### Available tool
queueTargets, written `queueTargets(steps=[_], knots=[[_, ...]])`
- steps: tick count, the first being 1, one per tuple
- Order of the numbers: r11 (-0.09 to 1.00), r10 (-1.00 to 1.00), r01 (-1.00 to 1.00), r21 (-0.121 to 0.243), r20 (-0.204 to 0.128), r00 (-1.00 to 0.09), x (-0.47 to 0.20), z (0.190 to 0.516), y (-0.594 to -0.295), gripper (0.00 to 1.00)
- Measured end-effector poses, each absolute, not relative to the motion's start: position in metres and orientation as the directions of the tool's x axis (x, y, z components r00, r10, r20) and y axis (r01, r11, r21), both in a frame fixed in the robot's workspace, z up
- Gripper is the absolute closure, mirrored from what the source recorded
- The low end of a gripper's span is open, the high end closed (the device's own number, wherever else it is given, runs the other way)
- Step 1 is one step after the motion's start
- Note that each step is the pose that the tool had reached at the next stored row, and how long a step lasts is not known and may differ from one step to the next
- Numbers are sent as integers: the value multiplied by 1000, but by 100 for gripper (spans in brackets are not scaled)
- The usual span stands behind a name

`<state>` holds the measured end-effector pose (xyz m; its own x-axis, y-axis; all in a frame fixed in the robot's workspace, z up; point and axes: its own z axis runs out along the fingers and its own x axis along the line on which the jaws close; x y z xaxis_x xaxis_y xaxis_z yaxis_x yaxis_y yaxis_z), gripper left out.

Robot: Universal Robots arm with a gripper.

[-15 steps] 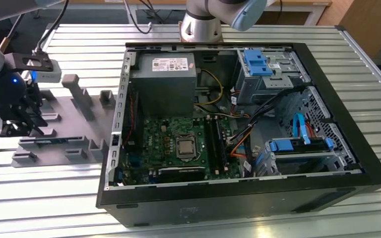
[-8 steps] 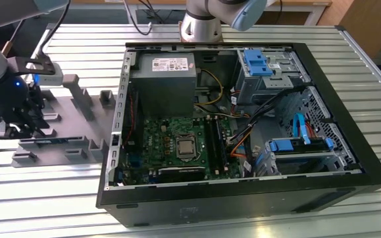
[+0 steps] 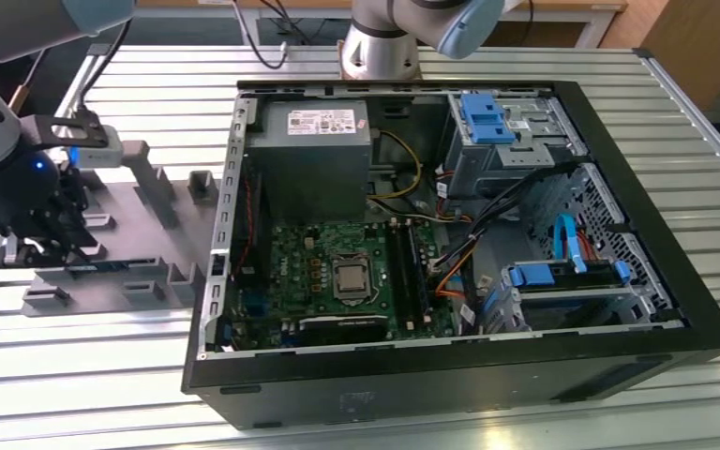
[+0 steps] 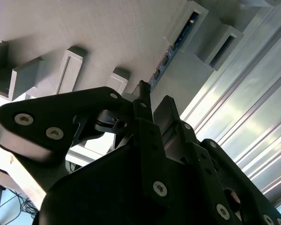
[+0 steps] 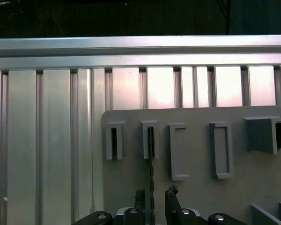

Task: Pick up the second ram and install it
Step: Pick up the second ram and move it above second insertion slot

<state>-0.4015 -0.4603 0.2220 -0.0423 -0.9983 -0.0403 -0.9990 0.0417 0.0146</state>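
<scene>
The second ram stands on edge in the grey holder tray, a thin blue-green stick with small dark chips. My gripper is low over the tray and open, its two black fingertips on either side of the stick's near end. One fingertip is almost against the board and the other stands a little apart. In the exterior view the gripper hangs over the tray at the exterior view's left, with the stick lying just beside it.
An open computer case sits to the exterior view's right of the tray, with the green motherboard, its long black slots and a CPU socket. The grey tray has several raised blocks and pockets. Ribbed aluminium table lies all around.
</scene>
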Motion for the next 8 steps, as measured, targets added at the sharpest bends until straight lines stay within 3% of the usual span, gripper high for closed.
queueTargets(steps=[8], knots=[[38,-998,-999,13,-40,-38,-401,216,-461,69]])
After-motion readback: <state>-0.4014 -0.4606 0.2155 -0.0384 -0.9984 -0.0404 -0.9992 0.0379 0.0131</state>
